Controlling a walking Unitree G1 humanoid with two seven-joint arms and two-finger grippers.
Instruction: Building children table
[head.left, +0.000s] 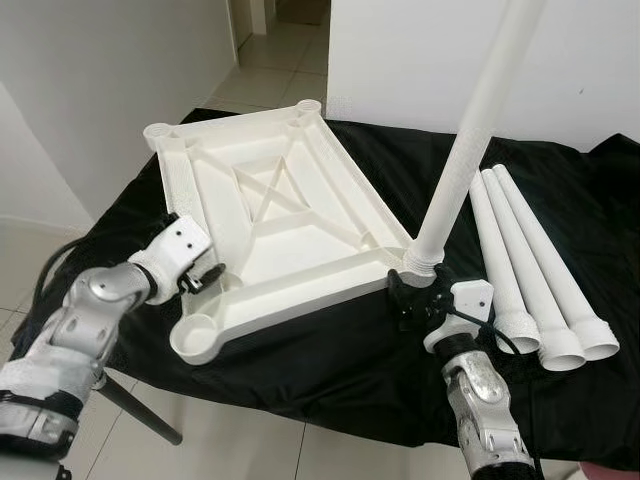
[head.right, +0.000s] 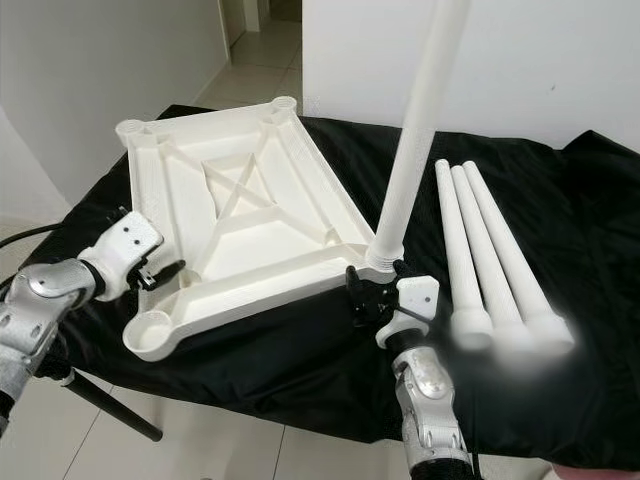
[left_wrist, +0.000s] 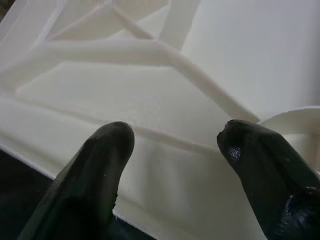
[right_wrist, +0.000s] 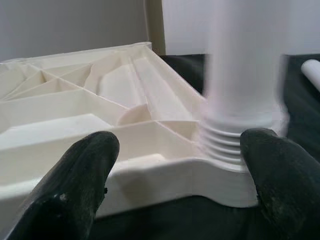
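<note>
- Right now the white tabletop lies upside down on the black cloth that covers the stand, its ribbed underside facing up, with a round socket at each corner.
- One leg stands in the near right corner socket, its long axis rising nearly upright with a slight lean away from the top; its ribbed end meets the socket, though how deep it is seated I cannot tell.
- Just in front of that socket sits the right gripper, fingers spread and holding nothing, the leg's base ahead of the gap and towards one finger.
- Over at the left long edge, the left gripper rests at the rim, fingers parted over the ribbed underside, not clamped as far as I can see.
- Three spare legs lie side by side on the cloth to the right, long axes running away from the robot, flared ends nearest it.
- Clearly the right arm is the nearer one to them, and the near left socket is open beside the left gripper.
</note>
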